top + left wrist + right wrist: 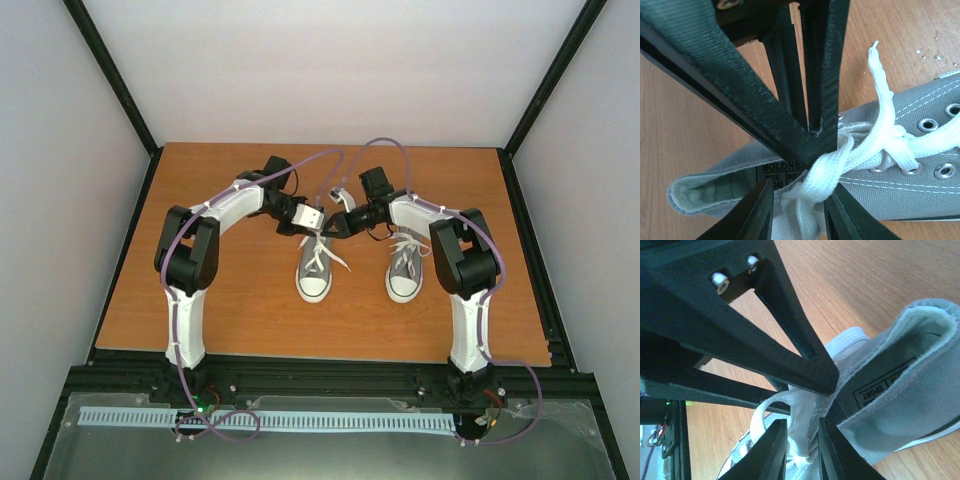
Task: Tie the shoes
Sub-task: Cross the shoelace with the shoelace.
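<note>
Our left claw (812, 172) has a bunch of white lace (860, 155) lying in its narrow gap, against the upper tip. We cannot tell whether it truly bites down on it. Our right claw (812, 407) is nearly pressed together and has a strand of lace between its fingers just beside the grey tongue (900, 405), whose printed label faces us.

From the left claw the lace runs flat and broad back to the metal eyelets (944, 171), and one free end trails off across the counter (230, 200).

From above, we see both claws meeting tip to tip over the ankle opening of the left shoe (314, 272). It stands upright on its sole near the middle of the counter, white toe cap pointing toward the arm bases.

The right shoe (404, 272) stands near it, apart and parallel, toe the same way. Neither claw touches it. Its laces lie loose, spread across its top.
</note>
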`<act>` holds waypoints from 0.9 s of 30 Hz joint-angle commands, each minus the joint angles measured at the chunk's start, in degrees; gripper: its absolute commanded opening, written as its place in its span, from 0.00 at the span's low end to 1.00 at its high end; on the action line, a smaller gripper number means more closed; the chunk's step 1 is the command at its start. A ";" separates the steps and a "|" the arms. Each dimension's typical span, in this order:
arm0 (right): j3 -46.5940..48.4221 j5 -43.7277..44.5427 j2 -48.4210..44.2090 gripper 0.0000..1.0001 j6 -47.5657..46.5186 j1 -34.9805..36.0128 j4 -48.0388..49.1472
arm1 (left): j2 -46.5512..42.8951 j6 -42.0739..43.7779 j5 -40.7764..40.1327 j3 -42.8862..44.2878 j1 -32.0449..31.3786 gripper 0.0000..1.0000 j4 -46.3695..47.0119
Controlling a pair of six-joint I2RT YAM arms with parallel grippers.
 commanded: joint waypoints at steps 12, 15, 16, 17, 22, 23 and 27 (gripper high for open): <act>2.50 -3.22 2.09 0.23 -1.49 0.60 1.63 | 0.02 -2.68 2.30 3.20 -0.28 0.20 -1.81; 2.94 -3.68 2.07 0.25 -1.67 0.60 2.18 | -0.05 -2.84 2.77 3.16 -0.28 0.13 -1.94; 3.02 -3.81 2.16 0.24 -1.71 0.60 2.29 | 0.01 -3.01 2.91 3.16 -0.28 0.12 -1.93; 3.13 -4.13 2.29 0.24 -1.91 0.60 2.26 | -0.05 -3.15 2.90 3.15 -0.28 0.11 -1.93; 3.53 -5.81 3.44 0.24 -2.89 0.68 0.91 | 0.09 -3.33 2.85 3.03 -0.28 0.06 -1.98; 3.53 -6.18 3.57 0.24 -3.04 0.73 1.03 | 0.11 -3.47 2.92 3.03 -0.28 0.06 -1.97; 4.25 -6.49 4.42 0.27 -2.89 1.24 1.22 | 0.31 -4.30 3.99 3.20 -0.28 0.04 -1.95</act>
